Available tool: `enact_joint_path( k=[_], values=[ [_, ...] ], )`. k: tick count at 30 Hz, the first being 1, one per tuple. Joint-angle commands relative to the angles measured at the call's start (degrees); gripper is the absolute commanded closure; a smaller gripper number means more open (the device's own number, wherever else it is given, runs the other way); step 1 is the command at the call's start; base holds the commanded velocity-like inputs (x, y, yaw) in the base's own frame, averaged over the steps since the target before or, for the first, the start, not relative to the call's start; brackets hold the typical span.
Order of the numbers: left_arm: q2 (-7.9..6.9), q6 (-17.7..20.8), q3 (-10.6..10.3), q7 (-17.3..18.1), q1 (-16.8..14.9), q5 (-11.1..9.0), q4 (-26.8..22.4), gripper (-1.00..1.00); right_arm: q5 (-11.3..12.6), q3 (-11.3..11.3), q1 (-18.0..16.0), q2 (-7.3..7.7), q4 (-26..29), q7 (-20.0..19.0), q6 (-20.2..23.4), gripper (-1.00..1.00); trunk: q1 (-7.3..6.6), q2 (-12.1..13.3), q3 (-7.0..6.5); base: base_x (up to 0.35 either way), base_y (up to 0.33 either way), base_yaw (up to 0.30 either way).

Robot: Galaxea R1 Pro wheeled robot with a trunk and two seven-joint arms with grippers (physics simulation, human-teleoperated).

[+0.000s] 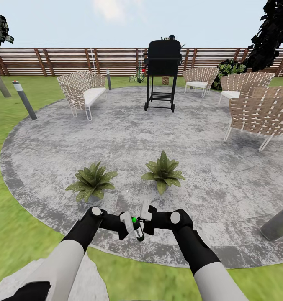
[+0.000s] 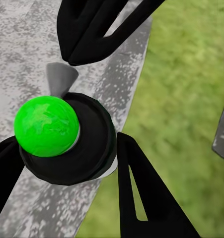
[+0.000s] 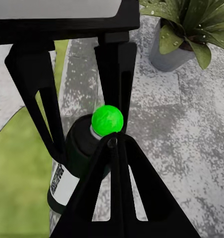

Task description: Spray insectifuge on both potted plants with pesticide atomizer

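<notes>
Both arms meet over the near rim of the round grey patio (image 1: 129, 133), just inside the lawn (image 1: 16, 234). The left gripper (image 1: 131, 228) is clamped on the pesticide atomizer (image 1: 137, 228), one finger on each side of its dark body; from the left wrist camera the bottle's bright green tip (image 2: 46, 126) sits between those fingers (image 2: 141, 198). The right gripper (image 1: 146, 214) hangs right at the bottle's top, both fingertips together at the small grey nozzle, short of the green tip. The bottle carries a white label (image 3: 63, 184) with dark print down its edge, too small to read.

Just beyond the grippers, the two potted plants stand on the paving: one (image 1: 91, 180) left, one (image 1: 163, 171) right, apart. Farther back stand a black grill (image 1: 161, 71), woven chairs (image 1: 85, 92) and the slatted fence (image 1: 74, 60).
</notes>
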State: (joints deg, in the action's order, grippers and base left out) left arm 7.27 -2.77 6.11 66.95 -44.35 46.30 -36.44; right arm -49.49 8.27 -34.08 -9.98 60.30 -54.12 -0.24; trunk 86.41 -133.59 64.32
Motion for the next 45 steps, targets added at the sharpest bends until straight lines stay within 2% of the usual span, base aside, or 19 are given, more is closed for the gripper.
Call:
enact_joint_path(
  k=[1,45],
  values=[
    [0.11,-0.3,0.5,0.3,0.0,0.5,0.0,1.00,-0.3,0.0,0.0,-0.02,0.1,-0.2,0.0,1.00,-0.01,0.0,0.05,0.000,0.000,0.000],
    [0.43,-0.3,0.8,0.5,0.0,-0.2,0.1,1.00,-0.3,0.0,0.0,-0.02,-0.1,-0.2,0.1,1.00,-0.01,0.0,0.05,0.000,0.000,0.000]
  ],
)
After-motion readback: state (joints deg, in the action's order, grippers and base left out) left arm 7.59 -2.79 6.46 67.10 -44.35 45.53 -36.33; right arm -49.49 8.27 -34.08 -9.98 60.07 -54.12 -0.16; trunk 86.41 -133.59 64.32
